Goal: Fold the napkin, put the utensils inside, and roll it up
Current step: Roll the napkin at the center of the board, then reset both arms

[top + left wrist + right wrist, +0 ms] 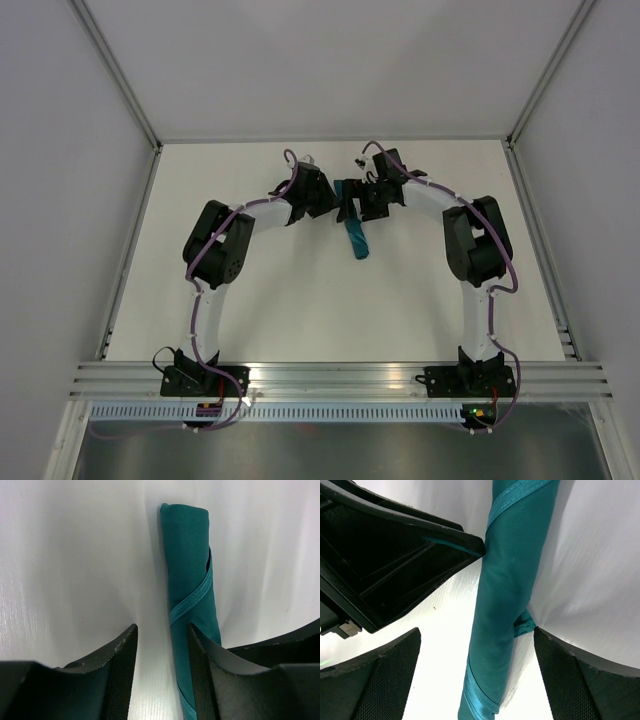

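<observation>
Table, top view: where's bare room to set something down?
Free: the wide table patch between left arm and right arm, nearer than the rolled napkin; strips outside each arm. Crowded: far middle, left gripper and right gripper at the napkin.

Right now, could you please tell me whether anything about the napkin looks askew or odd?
Nothing much stands out. The napkin lies as a neat roll on the table, its hem spiralling around it. Only a small hem corner pokes out on one side; the knife is not visible.
</observation>
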Motion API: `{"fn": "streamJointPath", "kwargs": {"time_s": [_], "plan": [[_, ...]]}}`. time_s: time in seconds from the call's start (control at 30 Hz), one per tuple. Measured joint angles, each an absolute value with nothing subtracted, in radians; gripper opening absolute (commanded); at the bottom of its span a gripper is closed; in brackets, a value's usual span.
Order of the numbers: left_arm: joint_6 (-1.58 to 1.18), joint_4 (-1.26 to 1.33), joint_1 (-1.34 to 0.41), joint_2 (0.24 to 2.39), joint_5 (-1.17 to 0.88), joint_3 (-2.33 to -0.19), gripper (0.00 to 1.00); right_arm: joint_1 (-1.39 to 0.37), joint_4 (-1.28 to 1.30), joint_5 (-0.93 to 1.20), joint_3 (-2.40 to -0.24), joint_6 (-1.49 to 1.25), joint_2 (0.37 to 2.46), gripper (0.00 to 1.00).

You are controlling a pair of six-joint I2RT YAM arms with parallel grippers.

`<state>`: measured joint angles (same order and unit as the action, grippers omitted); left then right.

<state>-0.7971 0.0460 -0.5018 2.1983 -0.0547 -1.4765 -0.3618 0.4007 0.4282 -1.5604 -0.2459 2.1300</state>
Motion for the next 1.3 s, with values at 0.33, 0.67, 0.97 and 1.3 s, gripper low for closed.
{"fn": "streamJointPath", "kwargs": {"time_s": [0.33,0.67,0.97,1.3], "plan": [[-0.752,0.062,-0.502,2.115,-0.062,-1.433,0.55,-0.302,0.419,0.471,-1.56,-0.194,2.053,0.98],[-0.635,0.064,-0.496,1.743,-0.138,-1.266,0.56,-0.165,0.427,0.516,-1.502,-0.105,1.817,0.98],[-0.468,-0.089,-0.495,1.264,-0.267,-1.092,0.6,-0.038,0.464,0.517,-1.39,-0.001,1.507,0.98],[-0.329,-0.273,-0.495,0.933,-0.297,-0.956,0.66,-0.013,0.484,0.455,-1.2,0.03,1.292,0.98]]}}
